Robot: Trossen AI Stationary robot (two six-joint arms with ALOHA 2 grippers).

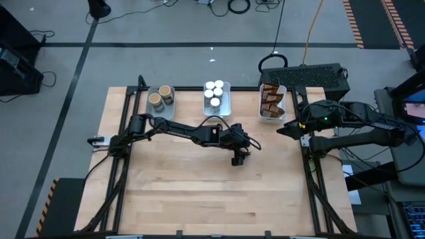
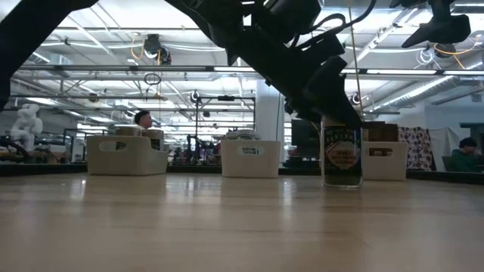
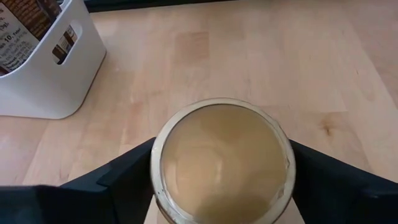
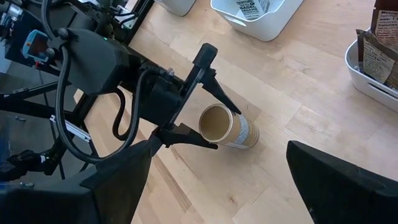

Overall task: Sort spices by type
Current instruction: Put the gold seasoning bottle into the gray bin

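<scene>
A round tan-topped tub (image 3: 221, 165) with a printed label stands upright on the bare wood near the table's middle (image 2: 342, 155). My left gripper (image 1: 238, 158) reaches out to it from the table's left, one finger on either side, closing on it. At the table's far edge stand three white trays: one with tan-topped tubs (image 1: 160, 99), one with white-capped jars (image 1: 216, 97) and one with dark brown pouches (image 1: 271, 103). My right gripper (image 1: 285, 129) hangs open and raised at the table's right edge, holding nothing. My left gripper is closing on the tub with its two fingers (image 3: 124, 174), which are at opposite sides of its round wall (image 3: 159, 186) just under the top rim. The fingers slant down from the table's left. The tub stays upright with its base on the table (image 2: 342, 184).
The pouch tray (image 3: 43, 68) stands a short way beyond the tub, toward the far right. Bare wood lies in front of and beside the tub. A dark keyboard-like case (image 1: 312, 76) sits beyond the far right corner. People show in the room behind the table.
</scene>
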